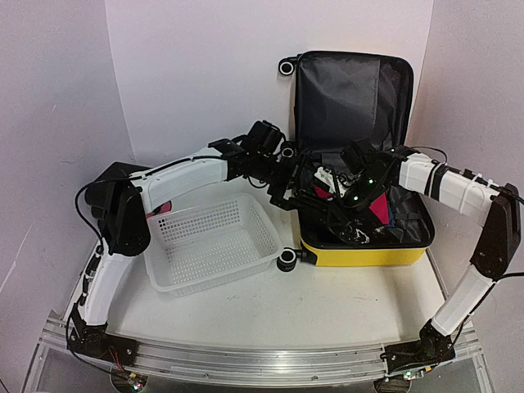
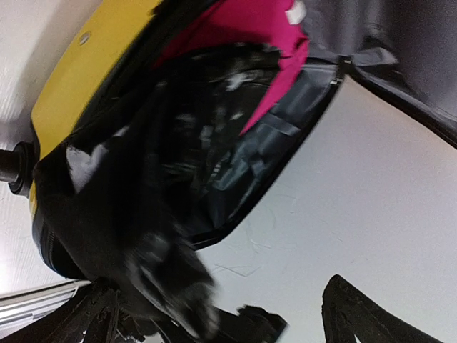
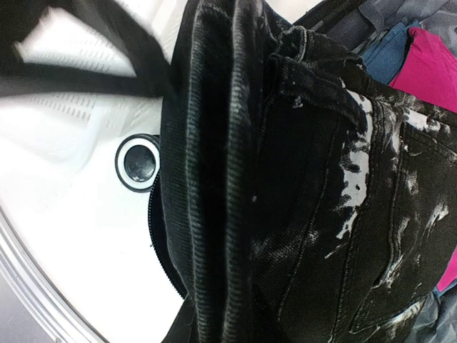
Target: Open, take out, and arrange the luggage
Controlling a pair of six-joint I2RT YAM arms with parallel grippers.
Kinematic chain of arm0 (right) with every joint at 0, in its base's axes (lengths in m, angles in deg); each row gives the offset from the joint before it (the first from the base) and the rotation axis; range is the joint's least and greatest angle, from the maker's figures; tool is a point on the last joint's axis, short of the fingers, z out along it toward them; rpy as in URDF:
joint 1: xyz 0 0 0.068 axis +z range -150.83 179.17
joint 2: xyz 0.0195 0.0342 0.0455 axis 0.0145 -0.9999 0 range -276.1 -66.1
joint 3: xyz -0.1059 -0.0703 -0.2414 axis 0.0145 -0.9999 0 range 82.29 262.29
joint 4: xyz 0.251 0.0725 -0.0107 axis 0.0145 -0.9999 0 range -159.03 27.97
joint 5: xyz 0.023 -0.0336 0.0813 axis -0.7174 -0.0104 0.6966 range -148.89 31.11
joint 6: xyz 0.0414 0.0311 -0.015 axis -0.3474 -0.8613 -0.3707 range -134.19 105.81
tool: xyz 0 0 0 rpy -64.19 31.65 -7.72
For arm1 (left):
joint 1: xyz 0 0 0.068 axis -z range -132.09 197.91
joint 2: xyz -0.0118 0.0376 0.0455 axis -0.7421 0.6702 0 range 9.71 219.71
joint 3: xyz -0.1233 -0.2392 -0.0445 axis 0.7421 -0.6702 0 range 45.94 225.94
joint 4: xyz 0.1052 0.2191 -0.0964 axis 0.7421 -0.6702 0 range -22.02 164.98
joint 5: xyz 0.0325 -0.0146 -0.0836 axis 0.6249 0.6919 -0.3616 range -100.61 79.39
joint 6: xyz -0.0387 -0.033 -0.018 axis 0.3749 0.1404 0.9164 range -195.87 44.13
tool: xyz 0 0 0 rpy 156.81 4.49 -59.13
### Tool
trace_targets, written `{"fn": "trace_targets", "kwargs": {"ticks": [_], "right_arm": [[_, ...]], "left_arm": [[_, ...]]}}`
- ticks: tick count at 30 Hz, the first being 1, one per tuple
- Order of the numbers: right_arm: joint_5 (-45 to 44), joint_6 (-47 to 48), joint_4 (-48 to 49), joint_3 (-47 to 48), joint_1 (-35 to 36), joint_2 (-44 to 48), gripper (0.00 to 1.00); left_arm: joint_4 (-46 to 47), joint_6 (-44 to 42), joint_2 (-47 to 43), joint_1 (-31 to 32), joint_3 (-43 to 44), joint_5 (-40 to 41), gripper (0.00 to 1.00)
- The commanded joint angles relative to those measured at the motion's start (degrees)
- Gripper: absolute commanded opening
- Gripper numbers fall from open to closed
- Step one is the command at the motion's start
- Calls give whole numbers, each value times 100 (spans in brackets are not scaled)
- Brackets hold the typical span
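**Case open, first garment coming out, arranging not begun**

The large yellow hard-shell suitcase (image 1: 364, 254) lies on the right half of the white table (image 1: 327, 307). Its grey-lined lid (image 1: 352, 90) stands up against the back wall, so I count the opening as done.

Inside I see a pink garment (image 3: 432, 64) and something blue (image 3: 389, 53), so most of the unpacking is left.

My right gripper (image 1: 358, 182) is over the shell with its fingers hidden by cloth. A black denim garment streaked with white (image 3: 285, 179) hangs bunched at its camera, so I judge it clamped on that.

My left gripper (image 1: 288, 195) hovers alongside, spread wide and holding nothing.

The white mesh plastic basket (image 1: 217, 281) sits just left of the case. As far as I can judge, nothing has been arranged yet.
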Motion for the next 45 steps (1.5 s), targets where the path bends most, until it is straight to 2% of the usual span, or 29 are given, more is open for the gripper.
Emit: {"fn": "trace_targets", "kwargs": {"ticks": [1,6,9,15,20,21,24,26,31,37,42,45], "right_arm": [[478,61,347,391,124,191,0],[497,66,347,510,156,172,0],[487,40,347,564,200,130,0],[488,96,325,604,241,91,0],[443,67,294,659,291,61,0],[422,44,288,663,288,80,4],[250,-78,279,700,283,168,26],[24,-226,270,724,270,269,45],[-544,-791,168,843,-68,669,96],[-324,-1392,-400,972,-1055,883,98],[-510,-1338,-648,735,-1150,1042,98],[-477,-1379,-687,672,-1144,1063,98]], "left_arm": [[-244,349,262,164,223,-265,99],[-376,250,488,203,527,-152,99],[-393,268,811,258,967,-206,93],[-447,111,726,263,719,-50,70],[-493,-268,739,162,881,-34,33],[-531,-397,737,113,954,-20,27],[-541,-889,638,-46,1011,-41,8],[-518,-1206,537,-171,930,-150,0],[-504,-1998,185,-442,761,-366,0],[-505,-2724,-437,-667,78,-867,0],[-846,-3374,-1313,-910,-806,-1079,0],[-941,-3456,-1860,-1018,-1500,-1052,0]]}}
